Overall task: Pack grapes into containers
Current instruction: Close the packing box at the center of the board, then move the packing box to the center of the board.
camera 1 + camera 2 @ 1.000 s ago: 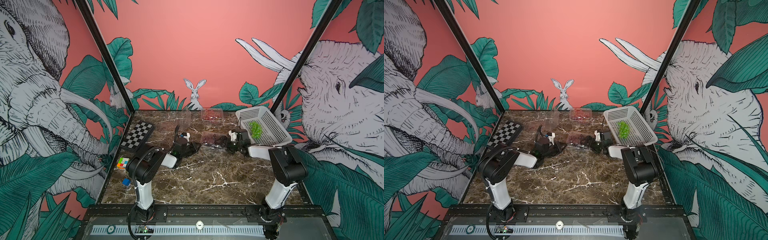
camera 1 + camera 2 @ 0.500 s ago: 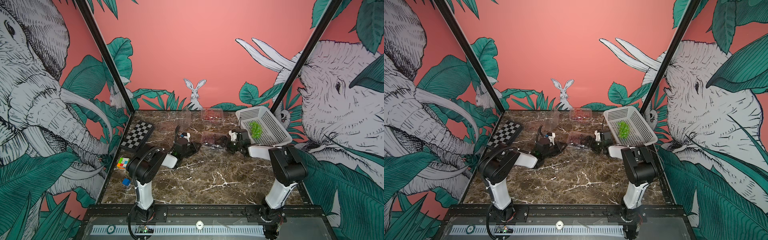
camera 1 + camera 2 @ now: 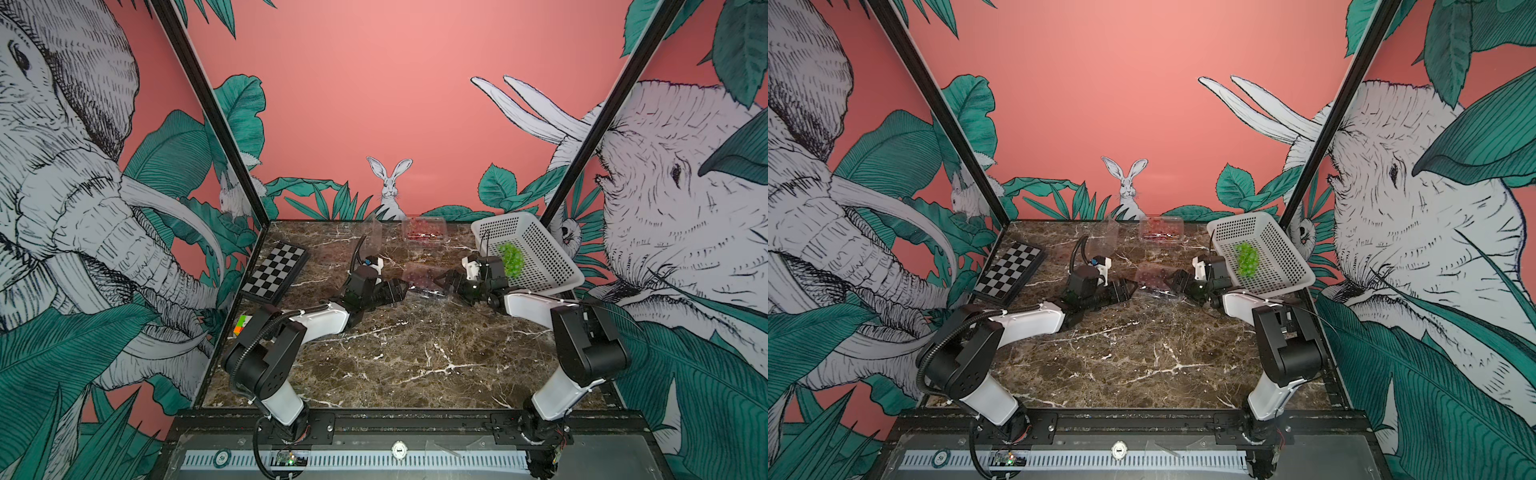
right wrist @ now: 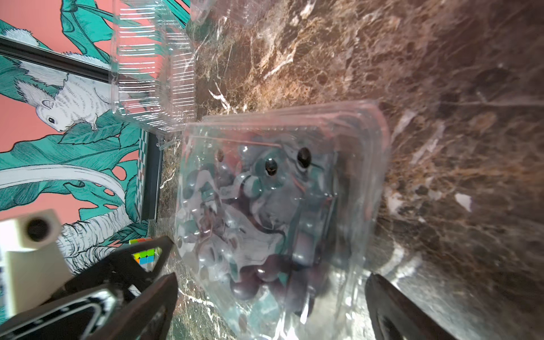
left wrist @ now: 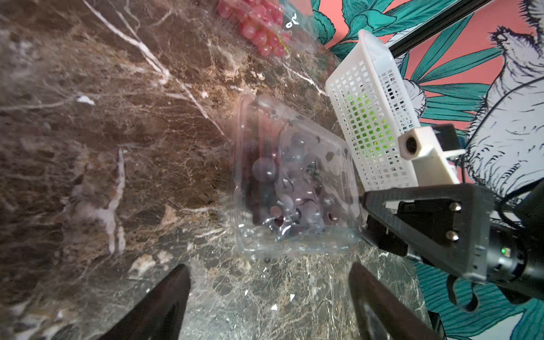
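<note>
Left wrist view catches the largest holder, the white perforated basket (image 5: 374, 123), with green showing through its mesh. In both top views this basket (image 3: 540, 266) (image 3: 1277, 257) sits tilted at 2 o'clock on the marble table (image 3: 395, 357), and one bunch of green grapes (image 3: 510, 259) (image 3: 1246, 259) lies inside it.

Next in size are the clear clamshell boxes. The middle clamshell (image 3: 424, 280) (image 5: 294, 182) (image 4: 279, 206) lies just past table centre toward 12 o'clock, between the two grippers. Its vented lid lies over a bunch of dark purple grapes (image 5: 265, 170) (image 4: 265, 273).

A second clamshell (image 3: 424, 228) (image 3: 1162, 228) rests at 12 o'clock by the back wall, with red grapes (image 5: 262, 29) in it. The third clamshell (image 4: 153, 73) stands open at 11 o'clock and looks empty from the right wrist view.

The left gripper (image 5: 269, 294) has its fingers spread and released, just short of the middle clamshell and apart from it. The right gripper (image 4: 273, 309) is spread wide, its fingertips (image 4: 164, 288) flanking that box's end. Whether they touch the plastic cannot be told.
</note>
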### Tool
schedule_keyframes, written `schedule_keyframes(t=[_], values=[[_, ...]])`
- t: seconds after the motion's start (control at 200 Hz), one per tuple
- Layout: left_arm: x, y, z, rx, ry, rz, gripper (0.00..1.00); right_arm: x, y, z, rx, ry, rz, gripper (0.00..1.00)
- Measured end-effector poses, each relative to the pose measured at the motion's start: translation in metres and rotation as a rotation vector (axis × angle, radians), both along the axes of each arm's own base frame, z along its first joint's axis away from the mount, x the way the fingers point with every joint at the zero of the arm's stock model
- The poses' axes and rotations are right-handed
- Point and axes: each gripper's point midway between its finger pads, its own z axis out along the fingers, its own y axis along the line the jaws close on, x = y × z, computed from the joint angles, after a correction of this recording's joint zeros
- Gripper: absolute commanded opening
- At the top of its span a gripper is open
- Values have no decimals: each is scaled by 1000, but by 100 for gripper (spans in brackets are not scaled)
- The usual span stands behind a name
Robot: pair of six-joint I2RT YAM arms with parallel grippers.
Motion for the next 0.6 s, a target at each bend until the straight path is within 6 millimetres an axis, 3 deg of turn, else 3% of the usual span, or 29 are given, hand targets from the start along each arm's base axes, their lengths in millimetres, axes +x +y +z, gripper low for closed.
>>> schedule_keyframes(t=[0.235, 0.375, 0.6], values=[[27, -16, 16, 55, -24, -51, 99, -13, -6, -15, -20, 43, -17, 93], [37, -30, -4, 46, 30, -92, 99, -13, -7, -8, -15, 34, -23, 88], [31, -45, -43, 6, 159, -131, 99, -13, -8, -3, -5, 39, -39, 82]])
